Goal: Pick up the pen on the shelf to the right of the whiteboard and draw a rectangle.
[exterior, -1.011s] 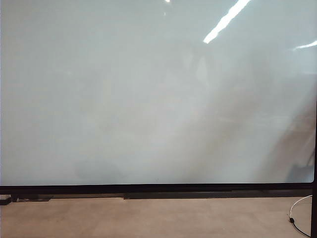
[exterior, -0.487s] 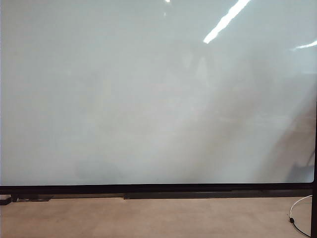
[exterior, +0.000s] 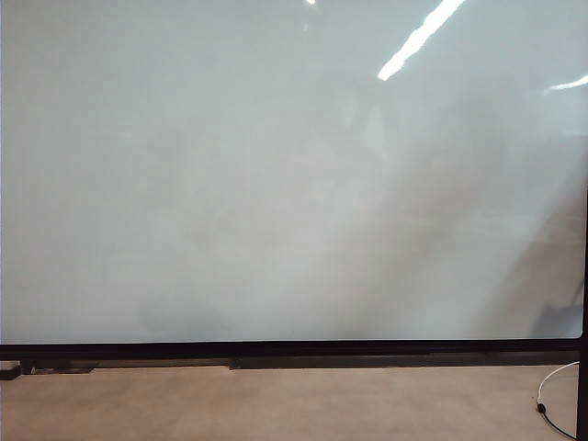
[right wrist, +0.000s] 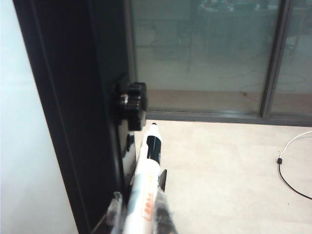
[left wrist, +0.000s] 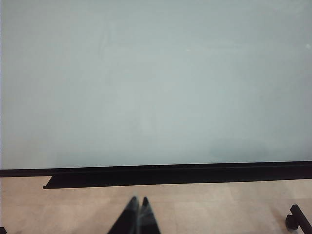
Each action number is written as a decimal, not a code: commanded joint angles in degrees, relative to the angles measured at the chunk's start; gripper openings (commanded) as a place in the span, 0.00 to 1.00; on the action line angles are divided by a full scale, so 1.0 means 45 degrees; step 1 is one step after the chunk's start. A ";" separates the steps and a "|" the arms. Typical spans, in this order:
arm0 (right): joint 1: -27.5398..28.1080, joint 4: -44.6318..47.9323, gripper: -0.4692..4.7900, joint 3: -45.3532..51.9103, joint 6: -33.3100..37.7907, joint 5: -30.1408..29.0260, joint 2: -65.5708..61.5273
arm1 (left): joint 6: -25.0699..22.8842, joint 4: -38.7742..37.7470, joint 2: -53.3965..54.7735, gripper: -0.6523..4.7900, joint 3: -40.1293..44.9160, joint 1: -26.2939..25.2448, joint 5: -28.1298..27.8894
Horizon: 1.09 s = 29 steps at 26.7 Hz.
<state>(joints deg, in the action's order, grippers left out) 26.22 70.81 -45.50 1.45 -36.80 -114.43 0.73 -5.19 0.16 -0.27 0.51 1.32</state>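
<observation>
Here, black knob [right wrist: 131,104] beside pen [right wrist: 145,187] — right gripper [right wrist: 139,219] clamped, left gripper [left wrist: 138,217] closed.

Orange lettering along the pen [right wrist: 145,195] barrel, perhaps a brand, too blurred to read

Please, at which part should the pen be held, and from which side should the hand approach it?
Grip the pen on its white barrel, behind the black tip end, with fingers on its two long sides, coming from its rear end. The barrel is slim and straight, and this keeps the tip free for the whiteboard. The right hand is shut on it this way, beside the black frame. The left hand is shut, idle.
</observation>
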 commanded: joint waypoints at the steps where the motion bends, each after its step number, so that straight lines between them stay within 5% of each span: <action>1: -0.0034 0.0126 0.13 -0.0024 0.0000 -0.0083 0.0024 | -0.0015 0.0121 0.0005 0.11 -0.0024 -0.0005 0.0000; 12: -0.0015 0.0602 0.09 -0.0097 0.0005 -0.0034 0.0029 | -0.0015 0.0121 0.0005 0.11 -0.0024 -0.0005 -0.0005; 21: 0.0461 0.0301 0.09 -0.0107 0.0010 0.1209 0.0393 | -0.0015 0.0121 0.0005 0.11 -0.0024 -0.0005 -0.0005; 29: 0.1229 -0.2900 0.08 -0.0005 -0.0010 0.2030 0.3371 | -0.0015 0.0121 0.0005 0.11 -0.0024 -0.0005 -0.0005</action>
<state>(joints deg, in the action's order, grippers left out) 31.81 59.35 -45.56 1.45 -28.10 -100.86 0.73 -5.17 0.19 -0.27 0.49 1.30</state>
